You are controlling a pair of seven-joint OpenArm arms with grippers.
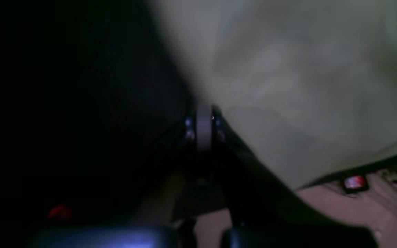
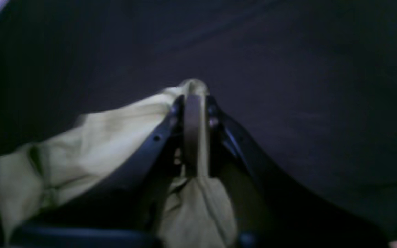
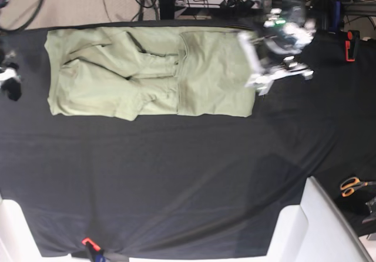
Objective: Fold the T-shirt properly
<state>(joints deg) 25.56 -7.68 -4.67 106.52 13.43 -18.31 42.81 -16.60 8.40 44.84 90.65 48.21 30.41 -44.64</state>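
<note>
The pale green T-shirt (image 3: 147,71) lies partly folded, with creases, along the far side of the black table cloth (image 3: 176,174). My left gripper (image 3: 260,81), blurred, hangs at the shirt's right end. In the left wrist view, the left gripper (image 1: 204,112) is shut, and the T-shirt (image 1: 288,86) reaches up to its tips. I cannot tell whether any cloth is nipped there. In the right wrist view, my right gripper (image 2: 195,100) is nearly shut and empty, in front of the T-shirt (image 2: 91,137), which trails down and to the left over the black cloth (image 2: 288,69).
Orange-handled scissors (image 3: 352,185) lie at the right edge. A red clamp (image 3: 351,46) grips the cloth at the far right, and another red clamp (image 3: 89,244) at the near edge. White table corners (image 3: 317,227) show below. A small black-and-white shape (image 3: 9,83) sits at the left edge.
</note>
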